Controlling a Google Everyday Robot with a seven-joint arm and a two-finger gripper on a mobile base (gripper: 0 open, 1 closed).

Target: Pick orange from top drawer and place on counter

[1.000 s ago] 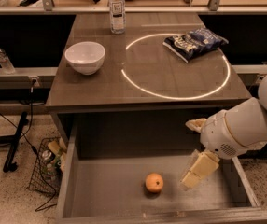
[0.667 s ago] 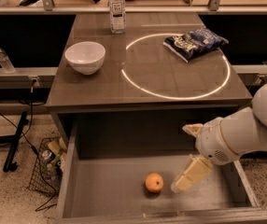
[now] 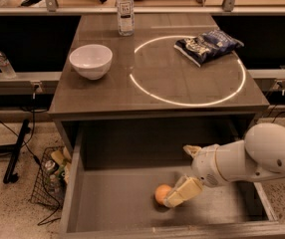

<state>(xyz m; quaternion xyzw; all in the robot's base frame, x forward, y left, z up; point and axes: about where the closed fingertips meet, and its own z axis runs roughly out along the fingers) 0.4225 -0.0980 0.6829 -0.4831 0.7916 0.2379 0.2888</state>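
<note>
Touching the round orange (image 3: 161, 193) in the top drawer (image 3: 112, 203), jaws spread.

orange (image 3: 161, 193): round, on open top drawer (image 3: 117, 203) floor | counter (image 3: 182, 73): glossy grey-brown | gripper (image 3: 177, 176) beside orange, fingers (image 3: 183, 190) apart

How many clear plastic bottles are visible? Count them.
2 bottles: one at the grey-brown counter's back, one on the left ledge. Gripper: in grey drawer, by round orange.

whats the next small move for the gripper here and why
Probably ease the gripper a little toward the orange so the fruit sits between its open fingers, then close. It hangs low in the top drawer with only one finger beside the orange, so nothing is held yet.
</note>
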